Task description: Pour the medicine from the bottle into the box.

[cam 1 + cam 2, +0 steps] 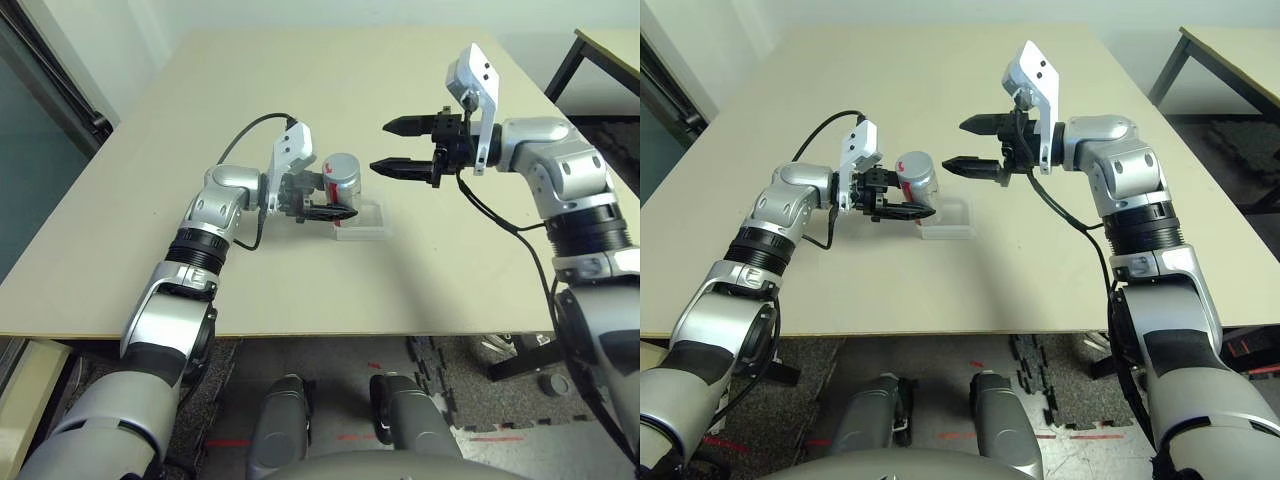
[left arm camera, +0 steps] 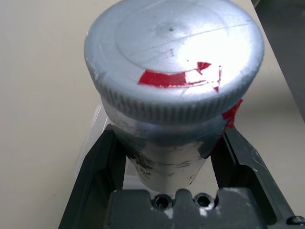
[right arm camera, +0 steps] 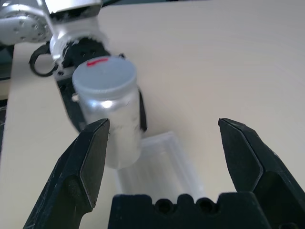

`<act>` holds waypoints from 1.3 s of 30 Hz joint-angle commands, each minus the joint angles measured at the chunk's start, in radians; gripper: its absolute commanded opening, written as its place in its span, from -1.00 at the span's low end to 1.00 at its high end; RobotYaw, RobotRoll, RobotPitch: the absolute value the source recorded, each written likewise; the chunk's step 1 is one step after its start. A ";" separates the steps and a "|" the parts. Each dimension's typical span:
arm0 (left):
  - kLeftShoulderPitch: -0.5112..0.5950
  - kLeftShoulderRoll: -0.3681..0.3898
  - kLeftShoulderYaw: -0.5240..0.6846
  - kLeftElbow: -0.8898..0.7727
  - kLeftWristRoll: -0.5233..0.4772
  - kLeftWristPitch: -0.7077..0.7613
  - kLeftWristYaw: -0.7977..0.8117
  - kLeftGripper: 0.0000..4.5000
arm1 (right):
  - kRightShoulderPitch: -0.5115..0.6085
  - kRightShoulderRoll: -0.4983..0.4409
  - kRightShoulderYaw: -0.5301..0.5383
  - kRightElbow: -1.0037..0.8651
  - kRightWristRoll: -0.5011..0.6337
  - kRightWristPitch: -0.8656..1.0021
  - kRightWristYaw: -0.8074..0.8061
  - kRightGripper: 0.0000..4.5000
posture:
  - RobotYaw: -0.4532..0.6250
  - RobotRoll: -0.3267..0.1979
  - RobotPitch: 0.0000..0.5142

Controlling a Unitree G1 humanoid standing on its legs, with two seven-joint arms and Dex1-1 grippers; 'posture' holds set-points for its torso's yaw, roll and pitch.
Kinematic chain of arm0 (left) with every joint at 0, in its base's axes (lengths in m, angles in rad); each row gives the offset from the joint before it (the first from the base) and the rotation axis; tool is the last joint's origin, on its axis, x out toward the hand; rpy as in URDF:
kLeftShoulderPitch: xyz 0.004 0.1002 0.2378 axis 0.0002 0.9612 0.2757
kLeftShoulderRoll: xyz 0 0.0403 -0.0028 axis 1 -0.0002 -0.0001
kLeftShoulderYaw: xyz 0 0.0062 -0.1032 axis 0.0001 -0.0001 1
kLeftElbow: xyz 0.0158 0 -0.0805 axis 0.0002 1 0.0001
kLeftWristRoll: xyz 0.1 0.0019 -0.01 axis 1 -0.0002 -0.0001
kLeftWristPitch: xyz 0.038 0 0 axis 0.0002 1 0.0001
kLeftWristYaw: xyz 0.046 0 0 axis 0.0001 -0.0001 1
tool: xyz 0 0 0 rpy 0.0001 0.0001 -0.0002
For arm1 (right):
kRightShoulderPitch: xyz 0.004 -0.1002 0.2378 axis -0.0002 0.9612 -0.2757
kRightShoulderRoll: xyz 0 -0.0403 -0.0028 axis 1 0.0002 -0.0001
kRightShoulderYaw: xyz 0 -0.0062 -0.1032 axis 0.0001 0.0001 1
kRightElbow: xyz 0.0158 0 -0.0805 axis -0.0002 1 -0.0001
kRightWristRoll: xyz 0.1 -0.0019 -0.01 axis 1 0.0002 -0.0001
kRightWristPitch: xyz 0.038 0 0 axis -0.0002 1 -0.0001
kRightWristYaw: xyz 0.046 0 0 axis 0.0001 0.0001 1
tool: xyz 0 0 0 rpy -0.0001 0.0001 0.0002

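Note:
The silver-grey bottle [image 1: 340, 183] with its red-and-white label is held about upright, its round grey top [image 2: 174, 52] pointing up. My left gripper [image 1: 322, 203] is shut on the bottle's body, one black finger [image 2: 95, 167] on each side. Just below and to the right of the bottle, the clear plastic box [image 1: 362, 224] lies flat on the table. My right gripper [image 1: 400, 147] hovers open a short way to the right of the bottle's top, its fingers [image 3: 90, 157] spread wide and holding nothing. The box [image 3: 159, 167] also appears under the bottle [image 3: 107, 109] in the right wrist view.
The beige table [image 1: 330, 80] stretches bare behind and around the arms. A second table with black legs [image 1: 600, 50] stands at the far right. Black cables [image 1: 500, 220] hang from both wrists.

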 commanded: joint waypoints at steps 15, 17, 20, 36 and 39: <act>-0.068 -0.016 -0.002 0.086 0.010 -0.049 -0.001 0.22 | 0.005 0.056 0.036 -0.139 0.036 0.085 -0.008 1.00 | -0.21 0.25 -0.69; -0.072 -0.023 -0.004 0.090 0.011 -0.052 -0.003 0.22 | -0.004 0.072 0.043 -0.127 0.027 0.075 -0.019 1.00 | -0.20 0.25 -0.69; -0.076 -0.029 -0.007 0.095 0.013 -0.054 -0.004 0.22 | -0.019 0.090 0.053 -0.112 0.020 0.065 -0.030 1.00 | -0.20 0.25 -0.69; -0.067 -0.047 -0.012 0.083 0.014 -0.049 -0.005 0.22 | -0.071 0.148 0.070 -0.029 -0.028 0.019 -0.064 0.44 | -0.18 0.25 -0.69; -0.063 -0.045 -0.012 0.079 0.013 -0.046 -0.007 0.22 | -0.067 0.150 0.072 -0.033 -0.027 0.020 -0.063 0.15 | -0.18 0.25 -0.68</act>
